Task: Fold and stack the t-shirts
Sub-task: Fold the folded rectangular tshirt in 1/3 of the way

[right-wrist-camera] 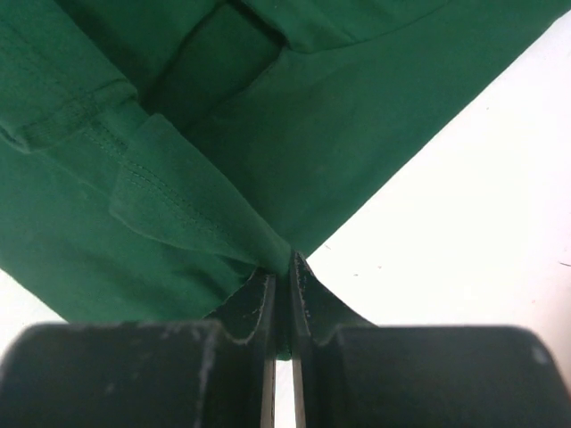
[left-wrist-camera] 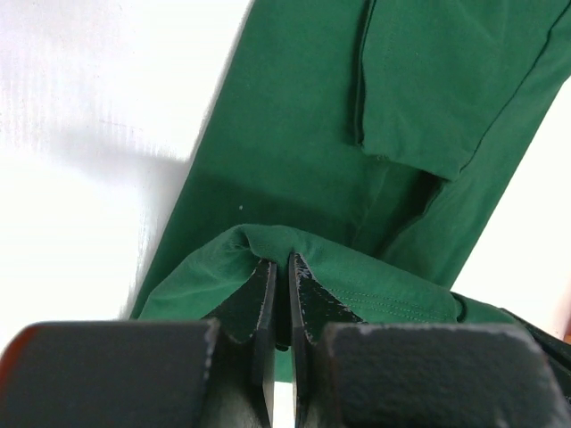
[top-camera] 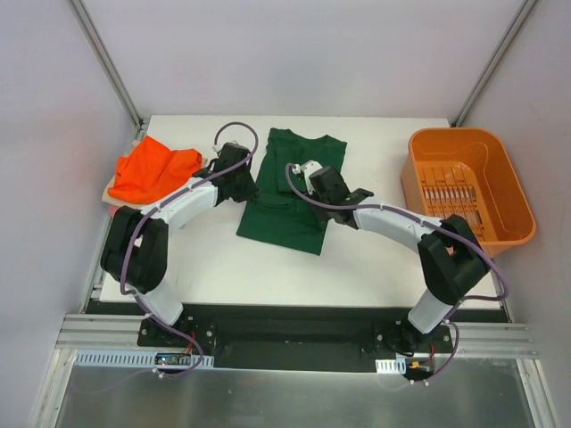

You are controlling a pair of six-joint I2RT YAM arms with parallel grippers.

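On the table (top-camera: 375, 259), the left claw (left-wrist-camera: 287, 262) is clamped on the green t-shirt's (top-camera: 268, 218) left edge, and the right claw (right-wrist-camera: 287, 264) is clamped on its right edge.

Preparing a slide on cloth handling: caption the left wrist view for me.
The left gripper pinches a raised fold of the green t-shirt lying on the white table.

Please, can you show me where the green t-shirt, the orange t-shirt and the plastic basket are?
green t-shirt (top-camera: 278, 221): top external view, lower body panel.
orange t-shirt (top-camera: 152, 169): top external view, middle of the crumpled cloth.
plastic basket (top-camera: 451, 134): top external view, far rim.
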